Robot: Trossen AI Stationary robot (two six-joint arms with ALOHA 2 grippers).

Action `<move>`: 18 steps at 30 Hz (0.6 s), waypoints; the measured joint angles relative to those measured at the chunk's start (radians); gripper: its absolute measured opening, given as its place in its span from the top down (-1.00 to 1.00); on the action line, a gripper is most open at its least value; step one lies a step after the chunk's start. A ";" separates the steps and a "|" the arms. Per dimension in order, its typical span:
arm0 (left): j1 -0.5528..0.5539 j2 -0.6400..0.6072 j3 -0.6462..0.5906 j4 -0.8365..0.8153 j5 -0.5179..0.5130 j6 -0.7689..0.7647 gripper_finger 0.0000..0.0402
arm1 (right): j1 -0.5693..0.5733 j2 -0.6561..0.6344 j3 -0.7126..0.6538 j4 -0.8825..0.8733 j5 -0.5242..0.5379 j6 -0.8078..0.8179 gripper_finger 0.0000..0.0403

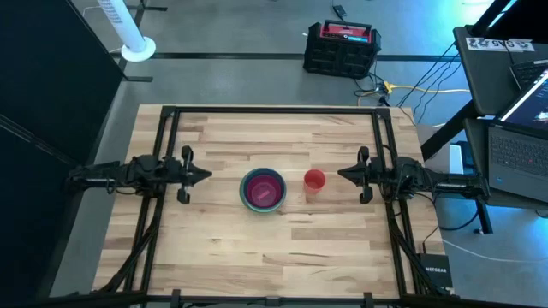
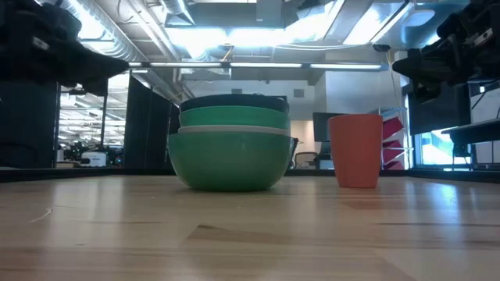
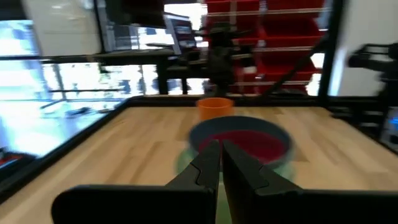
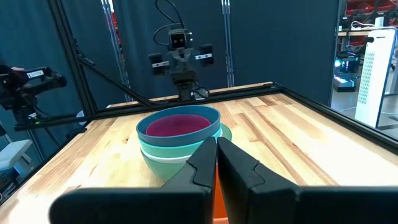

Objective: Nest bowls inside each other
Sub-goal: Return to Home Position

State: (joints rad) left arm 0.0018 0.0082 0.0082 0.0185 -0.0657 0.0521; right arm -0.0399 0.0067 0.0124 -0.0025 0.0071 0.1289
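The bowls [image 1: 262, 190] stand nested in one stack at the table's middle, resting on the bottom of the lowest bowl. The magenta bowl [image 4: 179, 126] lies innermost, inside the dark blue one [image 4: 144, 130]; teal, white and sage green rims show below [image 2: 229, 148]. My left gripper [image 1: 204, 175] hovers shut to the left of the stack, pointing level at it. My right gripper [image 1: 342, 174] hovers shut to the right, beyond the orange-red cup [image 1: 314, 180]. Neither touches anything.
The small orange-red cup [image 2: 357, 150] stands upright on the table just right of the stack. Black frame rails [image 1: 163, 154] run along both sides of the table. Bare wood lies toward the near and far edges.
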 joint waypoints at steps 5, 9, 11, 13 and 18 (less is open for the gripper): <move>-0.038 0.001 0.000 0.000 0.003 0.000 1.00 | 0.000 0.000 0.000 0.000 0.000 0.000 1.00; 0.000 0.001 0.000 0.000 0.002 0.000 1.00 | 0.000 0.000 0.000 0.000 0.000 0.000 1.00; 0.020 0.001 0.000 0.000 0.002 0.000 1.00 | 0.000 0.000 0.000 0.000 0.000 0.000 1.00; 0.034 0.001 0.000 0.000 0.002 0.000 1.00 | 0.000 0.000 0.000 0.000 0.000 0.000 1.00; 0.038 0.001 0.000 0.000 0.001 0.000 1.00 | 0.000 0.000 0.000 0.000 0.000 0.000 1.00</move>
State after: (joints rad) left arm 0.0397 0.0090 0.0082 0.0182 -0.0650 0.0521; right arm -0.0399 0.0071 0.0124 -0.0026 0.0071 0.1289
